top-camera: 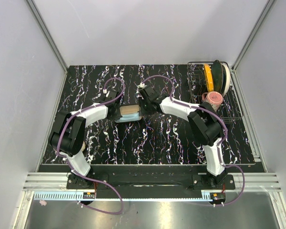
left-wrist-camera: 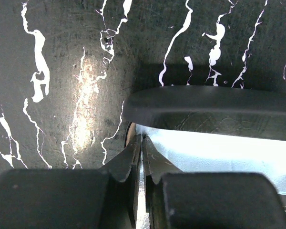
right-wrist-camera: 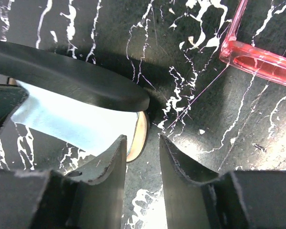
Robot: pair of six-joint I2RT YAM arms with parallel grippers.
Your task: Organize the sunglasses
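Top view: a black oblong hard case [top-camera: 129,113] lies open, tan inside, at the middle of the glossy black table w/ white marble veins [top-camera: 157,140]. A thin wire rack [top-camera: 231,112] w/ round yellow and dark dishes [top-camera: 213,78] stands at the far right corner.

Left wrist: the left gripper [left-wrist-camera: 142,140] has its jaws almost together w/ a pale strip between. It seems to pinch the soft light blue cloth [left-wrist-camera: 219,152] under the smooth curved lid [left-wrist-camera: 205,102].

Right wrist: the right gripper [right-wrist-camera: 143,143] is narrowly apart and holds nothing, beside the case's tan edge. The thin translucent red-pink plastic sunglasses [right-wrist-camera: 257,58] lie on the table, apart from the case, at upper right.
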